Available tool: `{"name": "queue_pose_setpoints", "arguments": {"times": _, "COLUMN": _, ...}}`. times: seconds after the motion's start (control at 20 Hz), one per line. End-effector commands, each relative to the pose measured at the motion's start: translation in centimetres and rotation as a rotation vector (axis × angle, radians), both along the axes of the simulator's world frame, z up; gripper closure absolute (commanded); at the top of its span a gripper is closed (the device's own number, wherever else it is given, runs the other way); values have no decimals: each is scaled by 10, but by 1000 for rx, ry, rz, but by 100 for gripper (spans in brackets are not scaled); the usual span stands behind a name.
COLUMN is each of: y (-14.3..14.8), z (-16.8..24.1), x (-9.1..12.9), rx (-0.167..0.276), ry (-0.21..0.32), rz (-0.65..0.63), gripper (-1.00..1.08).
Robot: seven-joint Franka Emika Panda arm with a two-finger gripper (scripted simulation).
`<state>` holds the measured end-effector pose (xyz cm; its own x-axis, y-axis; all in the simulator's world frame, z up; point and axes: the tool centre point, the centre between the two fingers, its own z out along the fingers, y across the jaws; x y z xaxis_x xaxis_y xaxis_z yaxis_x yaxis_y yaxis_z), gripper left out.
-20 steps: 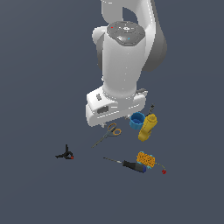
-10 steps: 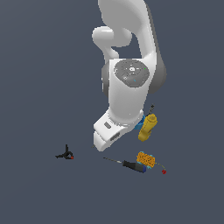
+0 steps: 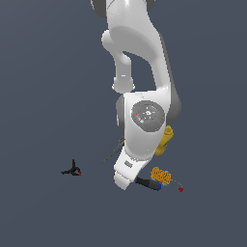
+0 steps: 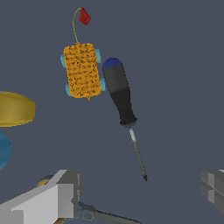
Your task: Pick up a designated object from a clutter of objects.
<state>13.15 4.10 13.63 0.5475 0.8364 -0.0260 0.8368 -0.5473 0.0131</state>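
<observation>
We have our gripper (image 4: 135,192) still well above the tabletop and the screwdriver (image 4: 124,109), which is the thing we must lift. In the wrist view its black handle with the blue end lies touching or just beside the orange-yellow block (image 4: 81,70), and the thin dark shaft points from the handle toward the space between our two fingers (image 4: 52,199). The fingers stand wide apart and hold nothing; the shaft tip lies between them, nearer to neither by much. We judge that we hang here so the fingers can come down on both sides of the slim tool, and the handle looks the better place to close on, because the shaft is very thin.

The other things lie close. The yellow bottle (image 3: 164,140) and the edge of the blue cup (image 4: 3,151) are beside the block, and the blades of the scissors (image 3: 112,153) reach out from under our arm. The small black clamp (image 3: 72,170) lies well apart, toward the exterior view's left. A little red piece on a thin wire (image 4: 84,16) hangs off the block.

Compared with half a second ago, our arm has folded down further and the hand has moved over the screwdriver, so that in the exterior view only the handle end (image 3: 150,184) shows. The things themselves have not moved
</observation>
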Motion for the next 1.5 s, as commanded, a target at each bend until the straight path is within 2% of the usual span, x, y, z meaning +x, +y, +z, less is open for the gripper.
{"name": "queue_pose_setpoints", "arguments": {"times": 0.0, "y": 4, "z": -16, "x": 6, "rx": 6, "ry": 1, "rz": 72, "gripper": -92}}
{"name": "queue_pose_setpoints", "arguments": {"times": 0.3, "y": 11, "z": -46, "x": 16, "rx": 18, "ry": 2, "rz": 203, "gripper": -92}}
{"name": "queue_pose_setpoints", "arguments": {"times": 0.6, "y": 15, "z": -65, "x": 21, "rx": 26, "ry": 2, "rz": 281, "gripper": -92}}
{"name": "queue_pose_setpoints", "arguments": {"times": 1.1, "y": 16, "z": -74, "x": 22, "rx": 29, "ry": 2, "rz": 302, "gripper": -92}}
{"name": "queue_pose_setpoints", "arguments": {"times": 1.45, "y": 16, "z": -106, "x": 21, "rx": 29, "ry": 2, "rz": 306, "gripper": -92}}
